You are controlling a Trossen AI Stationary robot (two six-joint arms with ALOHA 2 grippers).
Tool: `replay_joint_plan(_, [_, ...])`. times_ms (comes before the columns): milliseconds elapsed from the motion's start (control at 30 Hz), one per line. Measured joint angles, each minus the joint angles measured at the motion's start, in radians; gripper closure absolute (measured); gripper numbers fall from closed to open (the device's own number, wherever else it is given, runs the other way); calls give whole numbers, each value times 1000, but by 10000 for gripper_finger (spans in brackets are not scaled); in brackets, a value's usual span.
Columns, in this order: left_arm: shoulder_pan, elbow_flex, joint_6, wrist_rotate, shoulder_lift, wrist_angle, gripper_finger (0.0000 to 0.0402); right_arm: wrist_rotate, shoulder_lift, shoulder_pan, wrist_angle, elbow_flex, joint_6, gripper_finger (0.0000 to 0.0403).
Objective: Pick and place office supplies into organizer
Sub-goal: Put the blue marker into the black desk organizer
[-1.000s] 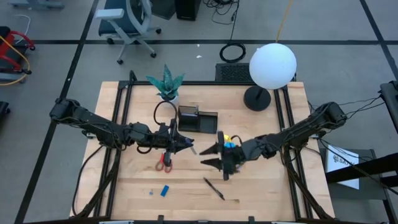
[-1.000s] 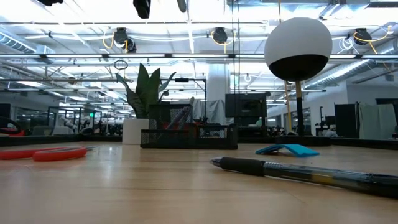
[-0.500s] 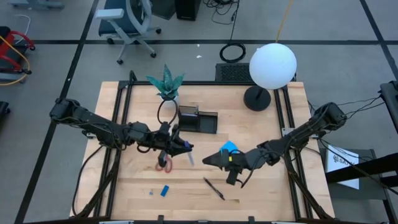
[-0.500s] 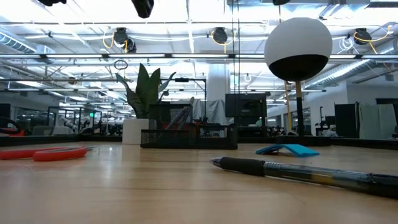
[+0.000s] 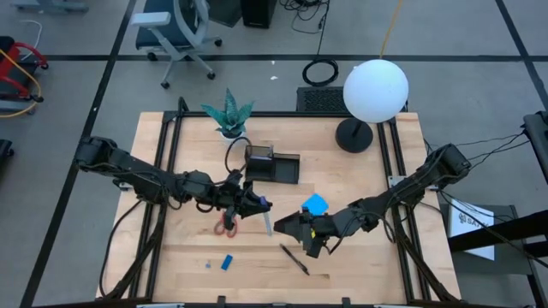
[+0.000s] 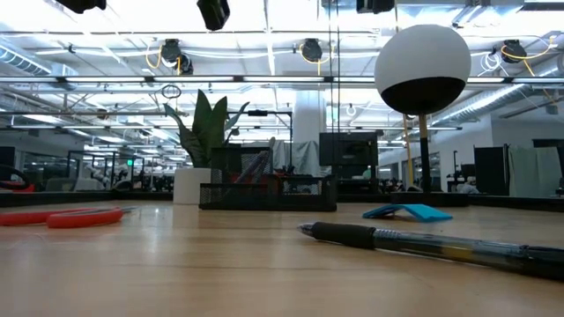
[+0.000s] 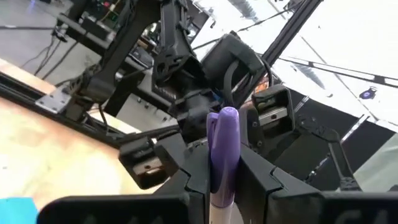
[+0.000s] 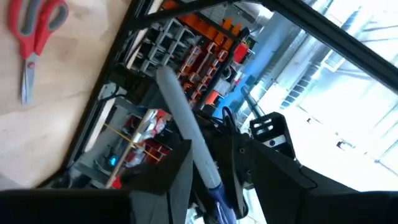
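My left gripper (image 5: 257, 207) hovers over the table's middle, shut on a purple pen (image 5: 268, 224). My right gripper (image 5: 287, 228) faces it from the right and is open. In the right wrist view its fingers (image 8: 177, 180) stand on either side of the pen's pale shaft (image 8: 186, 124), with a gap on each side. The red-handled scissors (image 5: 228, 222) lie flat below the left gripper. The blue notepad (image 5: 315, 204), a black pen (image 5: 294, 258) and a small blue block (image 5: 227, 262) lie on the table. The black organizer (image 5: 272, 164) stands toward the far side. My left gripper pinches the purple pen (image 7: 221, 168) between its two fingers (image 7: 255, 183), coming roughly level from the table's left. The pen is lifted clear of the table. Its free part (image 5: 271, 231) sticks out toward the near edge and the right gripper.
A green potted plant (image 5: 229, 115) and a lamp with a white globe (image 5: 375, 90) on a round black base (image 5: 353, 134) stand along the far edge. Bare wood shows along the near edge, right of the black pen (image 6: 423, 242).
My right gripper has moved off the blue notepad toward the near edge and the left gripper, leaving the notepad uncovered. My left gripper has shifted slightly right and toward the near edge, still shut on the pen. More of the pen now shows, pointing at the near edge.
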Motion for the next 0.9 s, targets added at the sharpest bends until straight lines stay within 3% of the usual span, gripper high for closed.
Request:
replay_joint_plan(567, [14,125,75,61,91,4,352,-32,20,-9,-3,0,30,271])
replay_joint_plan(900, [16,125,55,56,91,-18,352,-34,20,-7,-6,0,109,364])
